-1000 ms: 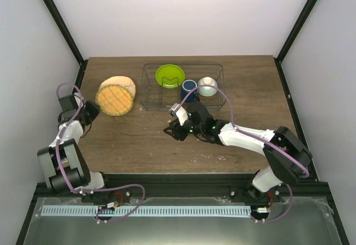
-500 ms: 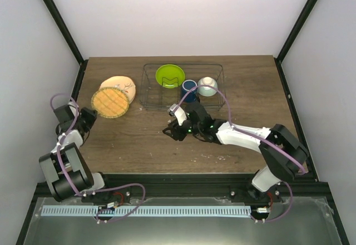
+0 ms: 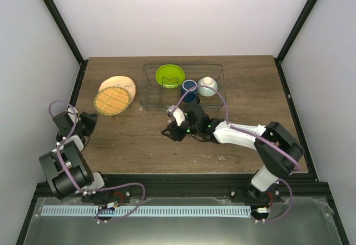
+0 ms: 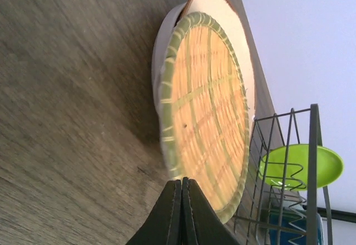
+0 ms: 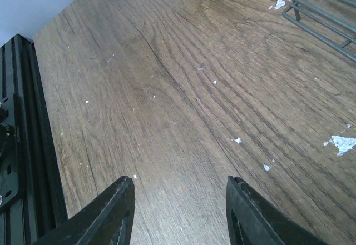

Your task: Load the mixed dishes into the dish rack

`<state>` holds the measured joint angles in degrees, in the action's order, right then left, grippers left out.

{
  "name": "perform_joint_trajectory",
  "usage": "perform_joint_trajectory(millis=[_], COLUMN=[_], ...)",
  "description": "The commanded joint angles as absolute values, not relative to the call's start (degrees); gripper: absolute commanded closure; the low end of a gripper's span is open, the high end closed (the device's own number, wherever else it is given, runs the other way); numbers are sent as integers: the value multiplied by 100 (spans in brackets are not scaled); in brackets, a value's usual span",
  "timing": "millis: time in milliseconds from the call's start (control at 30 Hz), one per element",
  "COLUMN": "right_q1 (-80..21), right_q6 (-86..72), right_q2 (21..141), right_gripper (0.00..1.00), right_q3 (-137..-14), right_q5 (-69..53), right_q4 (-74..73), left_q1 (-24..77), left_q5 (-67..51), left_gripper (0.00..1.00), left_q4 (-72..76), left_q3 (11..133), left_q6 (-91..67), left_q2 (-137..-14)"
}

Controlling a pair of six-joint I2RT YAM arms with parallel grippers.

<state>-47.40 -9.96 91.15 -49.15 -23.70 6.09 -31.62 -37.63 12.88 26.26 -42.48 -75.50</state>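
Observation:
The tan woven-look plate [image 3: 112,100] lies on top of the beige plate [image 3: 121,83] at the table's back left, left of the wire dish rack [image 3: 218,98]. In the rack stand the lime-green plate [image 3: 169,75], the dark blue mug [image 3: 189,89] and the pale mint bowl [image 3: 207,85]. My left gripper [image 3: 90,118] is shut and empty, just short of the woven plate [image 4: 207,106], whose rim hangs over the beige plate [image 4: 159,61]. My right gripper [image 3: 169,131] hovers open over bare wood in front of the rack, its jaws [image 5: 181,179] holding nothing.
The rack's wires [image 4: 287,167] and the lime-green plate [image 4: 300,165] show behind the woven plate in the left wrist view. A corner of the rack [image 5: 320,9] is at the right wrist view's top right. The table's black front rail [image 5: 16,134] runs at that view's left.
The woven plate has shifted slightly left on the beige plate, which has hardly moved. My left gripper has pulled back toward the near left, away from them. The right arm has barely shifted.

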Motion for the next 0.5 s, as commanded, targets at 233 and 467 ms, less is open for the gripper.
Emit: perform_joint_trajectory(millis=[233, 467], right_q1=[-4759, -4755], right_q6=[-985, -977], right_q2=[9178, 9241], right_gripper=[53, 53], right_q3=[-5183, -5194], right_q5=[-2345, -2339], right_q4=[571, 560], left_q1=[-3189, -3192], left_q5=[-4002, -3946], left_gripper=[100, 85], left_q4=[2128, 1643], left_q3=[2555, 2609], left_q6=[-4428, -4263], left_q2=[-8147, -7830])
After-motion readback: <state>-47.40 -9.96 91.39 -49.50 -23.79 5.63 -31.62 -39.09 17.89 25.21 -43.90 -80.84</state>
